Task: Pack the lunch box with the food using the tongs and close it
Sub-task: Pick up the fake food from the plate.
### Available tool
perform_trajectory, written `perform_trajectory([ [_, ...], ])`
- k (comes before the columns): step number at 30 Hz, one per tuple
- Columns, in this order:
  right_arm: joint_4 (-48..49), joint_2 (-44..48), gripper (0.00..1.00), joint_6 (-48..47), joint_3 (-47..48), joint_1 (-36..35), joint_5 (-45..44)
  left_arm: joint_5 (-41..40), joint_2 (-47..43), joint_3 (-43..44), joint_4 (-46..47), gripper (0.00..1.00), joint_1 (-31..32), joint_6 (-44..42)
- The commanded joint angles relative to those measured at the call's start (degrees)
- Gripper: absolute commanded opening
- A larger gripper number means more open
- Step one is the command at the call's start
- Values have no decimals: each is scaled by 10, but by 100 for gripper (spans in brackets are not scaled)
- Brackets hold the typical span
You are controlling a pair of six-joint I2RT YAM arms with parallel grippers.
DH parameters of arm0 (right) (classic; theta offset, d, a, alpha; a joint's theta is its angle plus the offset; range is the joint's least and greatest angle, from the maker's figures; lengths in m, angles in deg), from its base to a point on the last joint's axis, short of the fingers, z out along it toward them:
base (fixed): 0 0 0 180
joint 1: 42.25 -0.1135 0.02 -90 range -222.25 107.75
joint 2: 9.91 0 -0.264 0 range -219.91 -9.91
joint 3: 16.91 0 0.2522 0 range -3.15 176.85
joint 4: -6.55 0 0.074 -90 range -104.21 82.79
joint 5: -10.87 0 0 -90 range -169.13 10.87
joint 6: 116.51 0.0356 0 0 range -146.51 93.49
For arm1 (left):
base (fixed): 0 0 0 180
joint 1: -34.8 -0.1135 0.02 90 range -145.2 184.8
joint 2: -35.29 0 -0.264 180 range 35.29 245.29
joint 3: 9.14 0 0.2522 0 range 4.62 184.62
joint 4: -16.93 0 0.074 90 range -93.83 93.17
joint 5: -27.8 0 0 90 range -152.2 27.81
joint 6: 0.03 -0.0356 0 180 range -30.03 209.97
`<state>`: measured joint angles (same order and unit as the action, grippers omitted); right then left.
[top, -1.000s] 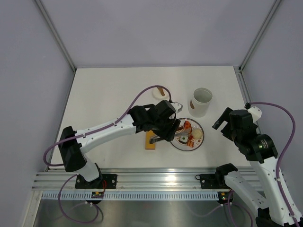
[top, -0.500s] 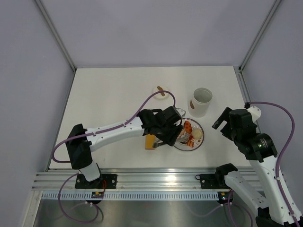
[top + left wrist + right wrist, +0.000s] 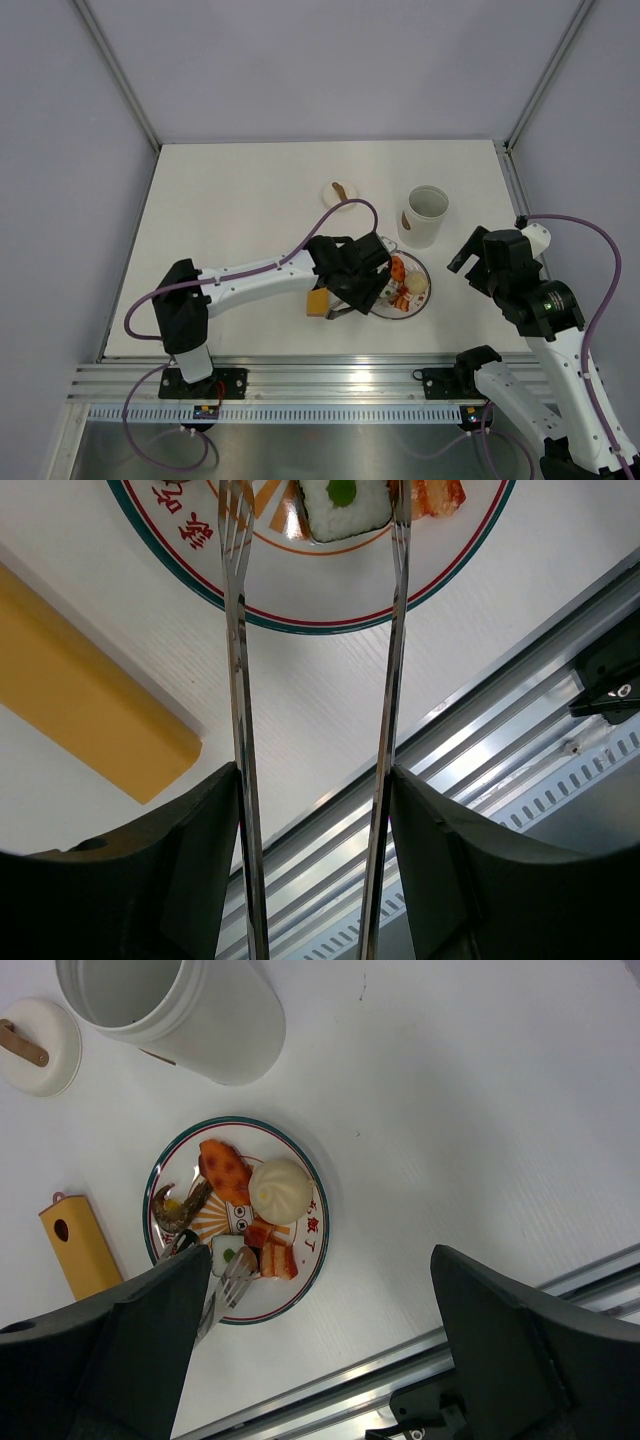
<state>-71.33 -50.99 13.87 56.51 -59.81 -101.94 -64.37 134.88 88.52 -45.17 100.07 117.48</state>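
- Lately, the left gripper (image 3: pixel 312 780) had moved off the long flat orange bar (image 3: pixel 80 1245) toward the round patterned plate (image 3: pixel 300 1275). Its arm lay further right than a second before.
- The small round white lid with a brown strip (image 3: pixel 340 193) showed on the white table (image 3: pixel 230 200).
- Left gripper: fingers clamped on the outer sides of the slim grey metal tongs (image 3: pixel 239 680). The two tong arms stood apart, with their tips over the plate on either side of a white-and-green rice piece (image 3: pixel 343 505).
- Right gripper (image 3: pixel 318 1280): placed as before, jaws wide apart, holding nothing, right of the plate.
- Tall white cylindrical lunch box (image 3: pixel 215 1020): upright, uncovered, brown mark on its side, beyond the plate and apart from it.
- Other food on the plate: pale beige bun (image 3: pixel 281 1190), orange-red piece (image 3: pixel 225 1170), brown piece (image 3: pixel 180 1208), red-brown pieces (image 3: pixel 275 1258).
- Obstruction: seen from above, the left wrist hid the plate's left part and part of the bar.
- Writing: red characters on the plate, too small to read.
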Motion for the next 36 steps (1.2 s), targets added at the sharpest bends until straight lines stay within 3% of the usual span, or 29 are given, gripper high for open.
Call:
perform_trajectory([
  [1,19,-2,100,6,5,-1,5,-17,3,35,5,62,4,2],
  [12,25,-7,99,5,5,-1,8,-40,9,48,-21,60,11,-3],
  [22,29,-9,99,3,5,-1,12,-88,19,65,-57,49,11,-3],
  [36,27,-4,99,2,3,-2,10,-86,38,72,-54,57,10,-13],
])
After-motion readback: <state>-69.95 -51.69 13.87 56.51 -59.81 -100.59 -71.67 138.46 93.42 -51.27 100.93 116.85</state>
